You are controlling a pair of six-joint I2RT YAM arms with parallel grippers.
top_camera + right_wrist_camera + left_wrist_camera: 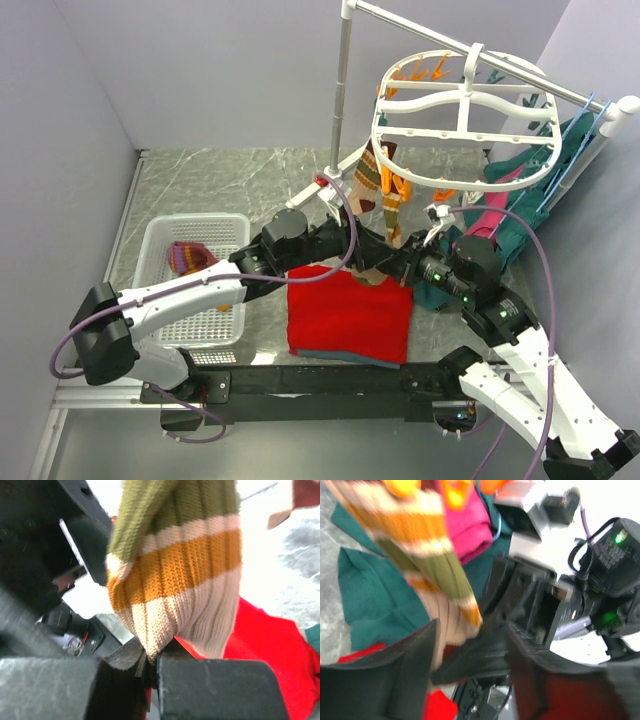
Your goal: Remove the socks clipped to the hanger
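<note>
The white oval hanger (462, 122) hangs from a rail at the upper right, with orange and teal pegs. Two striped socks (385, 190) dangle from its near-left pegs. My right gripper (152, 662) is shut on the cream toe of the olive, orange and cream sock (180, 565), which hangs down to just above the red cloth. My left gripper (470, 665) faces it with its jaws apart. The same sock (435, 565) hangs by its left finger (395, 680). In the top view both grippers (375, 265) meet under the socks.
A white slotted basket (160, 240) at the left holds a maroon and orange sock (190, 257). A red cloth (350, 315) lies flat in front of the arms. Teal and pink garments (500, 215) hang at the right on blue hangers. The rack's post (342, 110) stands behind.
</note>
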